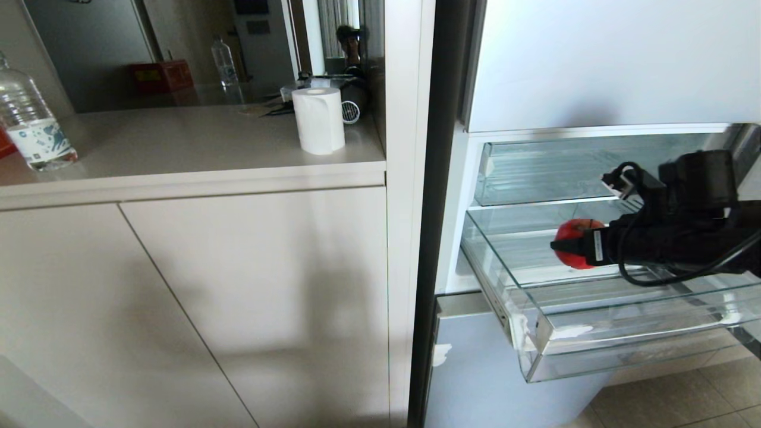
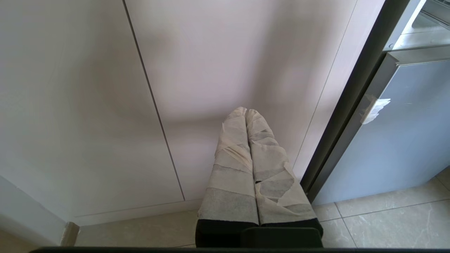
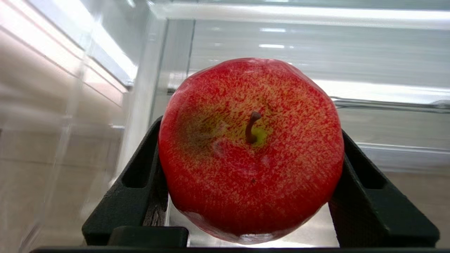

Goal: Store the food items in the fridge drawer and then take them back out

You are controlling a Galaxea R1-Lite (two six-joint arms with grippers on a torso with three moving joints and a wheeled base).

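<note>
The right end effector point(image 1: 565, 245) reaches in from the right over the pulled-out fridge drawer point(image 1: 600, 342), its fingers point(image 3: 139, 175) pinching a red apple point(image 3: 251, 149) from both sides, stem facing the wrist. The apple hangs above the drawer's clear floor, towards its left side. The left end effector point(image 2: 246, 111) hangs low before the pale cabinet doors point(image 2: 197, 70), left of the fridge, its taped fingers pressed together.

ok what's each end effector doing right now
Left end effector: shut, empty, parked low by the cabinet door.
Right end effector: shut on the apple, over the open fridge drawer.
</note>
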